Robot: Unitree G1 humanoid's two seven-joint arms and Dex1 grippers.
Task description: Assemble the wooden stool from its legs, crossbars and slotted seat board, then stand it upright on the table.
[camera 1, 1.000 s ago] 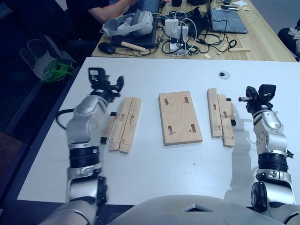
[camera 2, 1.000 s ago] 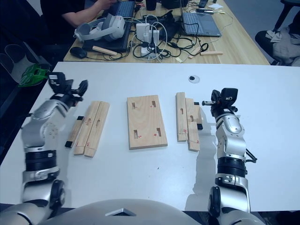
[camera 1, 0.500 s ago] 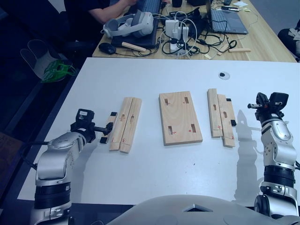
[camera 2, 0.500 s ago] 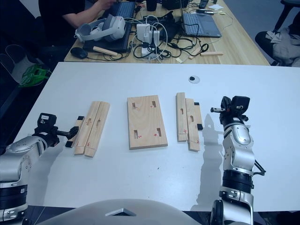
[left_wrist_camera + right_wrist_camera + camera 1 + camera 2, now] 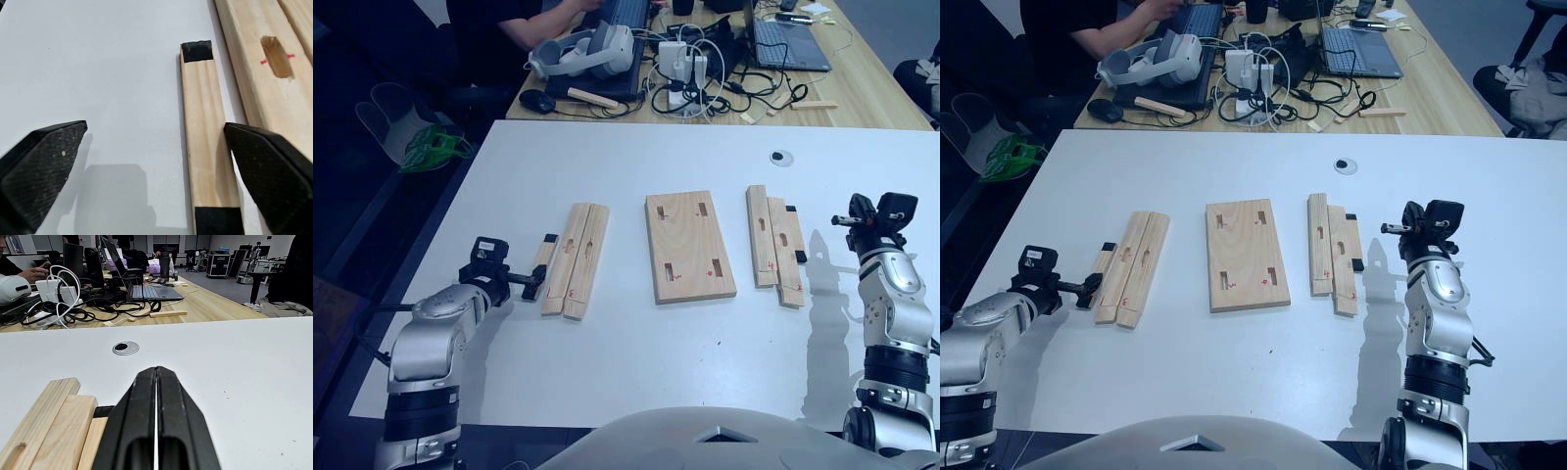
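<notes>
The slotted seat board (image 5: 688, 245) lies flat mid-table. Left of it lie two wooden legs (image 5: 576, 259) side by side, with a thin crossbar (image 5: 540, 266) with black ends beside them. My left gripper (image 5: 525, 285) is low at the crossbar's near end, open; in the left wrist view the crossbar (image 5: 205, 142) lies between the fingertips (image 5: 44, 161), close to one of them. Two more legs (image 5: 771, 245) and a black-tipped crossbar (image 5: 797, 235) lie right of the board. My right gripper (image 5: 842, 221) hovers to their right, shut (image 5: 156, 421) and empty.
A round cable grommet (image 5: 782, 157) sits in the white table (image 5: 626, 343) at the back right. Behind the table stands a wooden desk (image 5: 862, 98) with laptops, cables and a headset. The table's left edge runs close to my left arm.
My left arm came down from beside the left legs' far end to the crossbar's near end. My right gripper drew right, away from the right legs, then stayed still.
</notes>
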